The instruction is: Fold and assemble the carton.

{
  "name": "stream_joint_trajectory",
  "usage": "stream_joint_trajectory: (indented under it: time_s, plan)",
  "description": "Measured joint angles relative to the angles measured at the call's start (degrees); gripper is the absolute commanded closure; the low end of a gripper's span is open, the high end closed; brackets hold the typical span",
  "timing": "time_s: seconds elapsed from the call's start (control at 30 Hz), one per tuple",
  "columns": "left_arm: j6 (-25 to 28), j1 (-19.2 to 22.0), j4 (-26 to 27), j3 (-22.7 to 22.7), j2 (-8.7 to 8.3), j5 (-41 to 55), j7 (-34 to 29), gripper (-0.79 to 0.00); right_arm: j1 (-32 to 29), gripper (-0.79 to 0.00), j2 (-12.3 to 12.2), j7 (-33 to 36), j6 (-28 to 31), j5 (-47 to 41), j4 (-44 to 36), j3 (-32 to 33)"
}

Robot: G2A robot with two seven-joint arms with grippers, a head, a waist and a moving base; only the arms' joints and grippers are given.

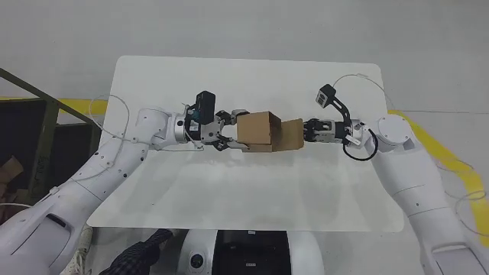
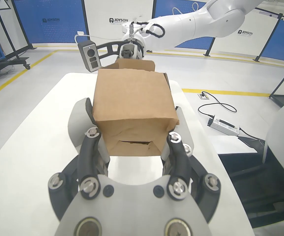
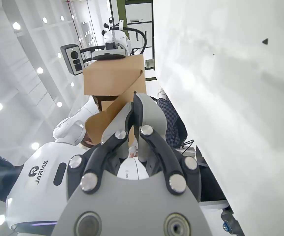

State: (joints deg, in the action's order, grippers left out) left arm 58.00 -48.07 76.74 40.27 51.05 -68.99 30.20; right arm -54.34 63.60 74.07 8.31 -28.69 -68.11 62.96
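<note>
Carton [image 2: 132, 104] interior hidden; far flap [image 2: 137, 65] mostly occluded.

Your bench [image 1: 244, 198] is a white slab with rounded corners, and its top is smooth and faintly glossy. Take the carton [image 1: 258, 131] as your mark. It is over roughly the middle of the bench, and bare white top runs out from it on every side. The carton's underside does not touch the top but hangs well above it. In the right wrist view, a small dark triangular fleck [image 3: 265, 41] and a tinier speck [image 3: 214, 54] lie on the top, well apart from the carton. The bench stands on a pale grey floor [image 1: 229, 15].
</note>
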Motion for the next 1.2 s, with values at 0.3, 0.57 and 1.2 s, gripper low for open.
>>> stream_joint_trajectory:
  time_s: [0.3, 0.57, 1.2]
  plan:
    - [0.00, 0.99, -0.85, -0.98, 0.44, -0.10, -1.35, -0.357, 1.40, 0.000, 0.29, 0.57, -1.44, 2.16, -2.30, -2.11]
    - [0.00, 1.25, -1.17, -1.03, 0.47, 0.07, -1.29, -0.360, 1.81, 0.000, 0.11, 0.53, -1.30, 1.90, -1.56, -1.41]
    - [0.00, 1.38, -1.78, -0.91, 0.66, -0.32, -2.62, -0.363, -1.14, -0.135, -1.21, 0.72, -1.93, 3.53, -9.27, 1.10]
